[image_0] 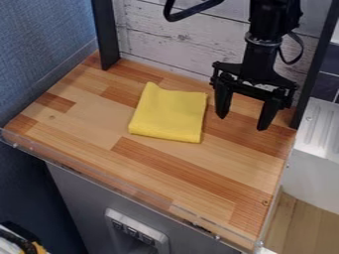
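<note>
Black two-finger gripper point(242, 123) hangs at the upper right of the view, its fingers spread wide apart with nothing between them, beside the folded square of soft yellow cloth point(169, 115). That cloth lies flat on the striped wooden butcher-block tabletop point(99, 119), left of the gripper as seen here, with one corner drawn out into a small peak toward the whitewashed plank wall point(155, 34). How high the fingertips sit over the wood is hard to tell. Handling the cloth well would, in my judgement, call for lining both fingers up over it before any lowering, since coming in low from the side could push or ruck it. A pinch straddling a small ridge of fabric should hold better than one on a flat layer, which may slip out; taking several layers together would help keep the folds from opening. Light contact with the wood seems enough, as pressing hard could jam the tips. The black upright post point(317, 64) stands close on the other side, so any swing that way wants care.
</note>
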Controlling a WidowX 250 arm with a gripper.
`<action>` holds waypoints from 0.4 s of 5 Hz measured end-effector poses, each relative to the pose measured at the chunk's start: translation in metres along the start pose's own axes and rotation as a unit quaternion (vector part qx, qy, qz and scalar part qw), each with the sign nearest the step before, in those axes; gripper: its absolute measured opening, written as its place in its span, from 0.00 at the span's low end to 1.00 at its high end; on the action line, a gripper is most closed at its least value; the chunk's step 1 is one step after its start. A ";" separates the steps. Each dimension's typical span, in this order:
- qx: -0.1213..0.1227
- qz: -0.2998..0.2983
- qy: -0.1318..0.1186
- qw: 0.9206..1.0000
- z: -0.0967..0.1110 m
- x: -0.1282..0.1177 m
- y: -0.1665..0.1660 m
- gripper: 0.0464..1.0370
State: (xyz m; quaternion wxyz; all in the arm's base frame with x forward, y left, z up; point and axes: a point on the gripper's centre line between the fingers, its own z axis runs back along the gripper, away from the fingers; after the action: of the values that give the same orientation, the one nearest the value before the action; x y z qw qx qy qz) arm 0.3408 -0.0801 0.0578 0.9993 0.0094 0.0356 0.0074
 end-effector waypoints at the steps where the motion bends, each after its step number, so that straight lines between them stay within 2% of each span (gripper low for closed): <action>1: -0.002 0.030 -0.003 1.000 -0.007 -0.001 0.005 0.96; 2: -0.003 0.083 -0.003 0.997 -0.016 -0.002 0.022 0.96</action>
State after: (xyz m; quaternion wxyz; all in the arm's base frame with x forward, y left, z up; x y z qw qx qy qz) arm 0.3378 -0.0576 0.0423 0.9954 0.0098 0.0315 0.0904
